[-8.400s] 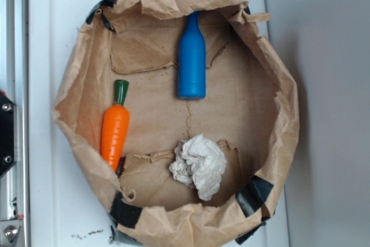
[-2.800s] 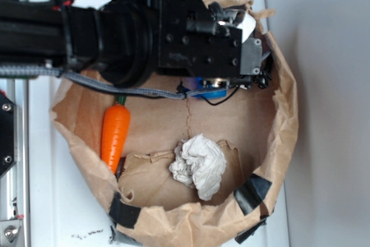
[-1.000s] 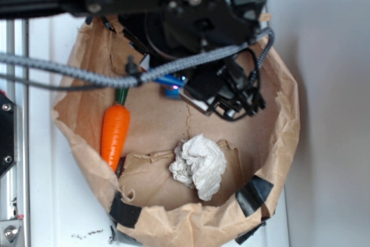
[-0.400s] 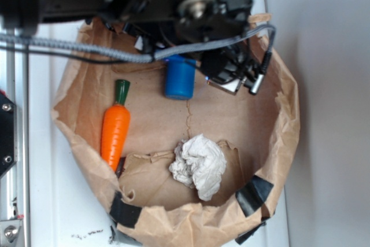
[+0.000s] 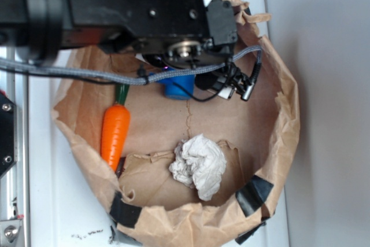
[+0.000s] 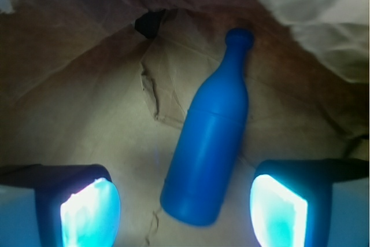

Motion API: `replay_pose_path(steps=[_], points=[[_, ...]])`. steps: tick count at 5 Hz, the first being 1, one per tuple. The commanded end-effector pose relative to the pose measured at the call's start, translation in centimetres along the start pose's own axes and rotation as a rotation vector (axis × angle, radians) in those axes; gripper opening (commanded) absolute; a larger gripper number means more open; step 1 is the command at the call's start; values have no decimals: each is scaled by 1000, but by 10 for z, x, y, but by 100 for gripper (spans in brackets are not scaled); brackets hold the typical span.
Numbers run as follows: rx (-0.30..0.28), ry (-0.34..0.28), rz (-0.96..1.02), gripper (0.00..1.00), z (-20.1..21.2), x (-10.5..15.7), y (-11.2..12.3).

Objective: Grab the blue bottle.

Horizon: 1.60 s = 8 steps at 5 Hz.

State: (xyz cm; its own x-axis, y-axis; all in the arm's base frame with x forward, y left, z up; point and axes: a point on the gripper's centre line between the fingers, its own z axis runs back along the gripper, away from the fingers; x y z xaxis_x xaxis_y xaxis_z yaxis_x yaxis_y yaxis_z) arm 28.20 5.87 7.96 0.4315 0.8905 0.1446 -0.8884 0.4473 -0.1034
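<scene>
I work at a robot lab setup: a white plastic bench [image 5: 46, 201] beside a metal rail [image 5: 11, 143], with a taped brown paper bag [image 5: 277, 143] holding toy props like a carrot [image 5: 114, 134] and crumpled tissue [image 5: 198, 165].

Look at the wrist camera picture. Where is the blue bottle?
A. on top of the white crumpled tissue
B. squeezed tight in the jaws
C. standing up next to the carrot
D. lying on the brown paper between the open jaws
D: the blue bottle lies flat on the brown paper, with a gap on each side to the open jaws.
</scene>
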Motion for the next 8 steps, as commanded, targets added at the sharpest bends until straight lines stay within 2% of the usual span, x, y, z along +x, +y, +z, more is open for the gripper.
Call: replay_pose_path(steps=[1, 2, 3, 4, 7, 8], points=[[0, -42, 49, 100, -20, 20, -23], [14, -58, 51, 100, -32, 24, -25], [-1, -37, 59, 0, -29, 23, -21], [-20, 0, 57, 0, -12, 21, -15], [-80, 164, 17, 0, 56, 13, 0], [-104, 171, 1, 0, 64, 11, 6]])
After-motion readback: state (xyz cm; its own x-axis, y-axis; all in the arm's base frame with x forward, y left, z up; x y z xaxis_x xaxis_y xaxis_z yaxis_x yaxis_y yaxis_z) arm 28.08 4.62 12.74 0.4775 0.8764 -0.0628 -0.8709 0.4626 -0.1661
